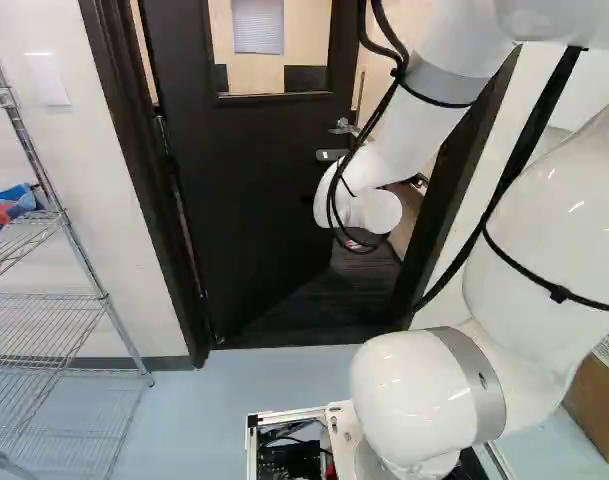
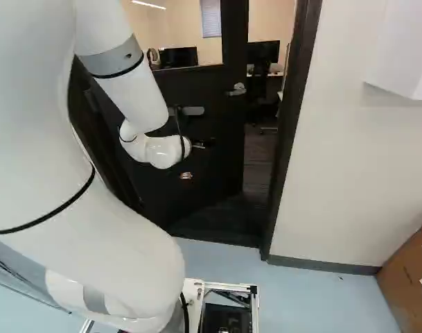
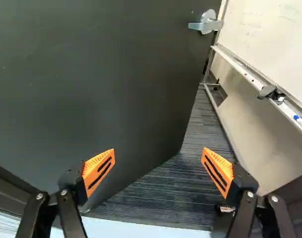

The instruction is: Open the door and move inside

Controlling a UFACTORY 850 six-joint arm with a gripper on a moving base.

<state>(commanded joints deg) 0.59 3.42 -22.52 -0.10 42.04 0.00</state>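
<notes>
Door and gripper: the dark, flat door (image 3: 91,74) stands partly swung inward; ahead of it, the black gripper (image 2: 201,145) has its fingers spread wide, holding nothing
Pads (image 3: 97,169): orange, wedge-shaped, ridged; one faces the door panel, the other the opening
Lever handle (image 3: 208,22): silvery metal, near the door's free edge, beyond the fingers
Opening: a narrow way between that free edge and the dark frame (image 2: 290,125), at the right of the door in both base views
Carpet (image 3: 180,183): dark, ribbed, running through the opening
Whiteboard (image 3: 279,34): pale and smooth, beyond the door
Floor (image 1: 204,410): light blue, smooth, this side of the frame
Wire shelf (image 1: 105,300): metal, at the left of the left base view
</notes>
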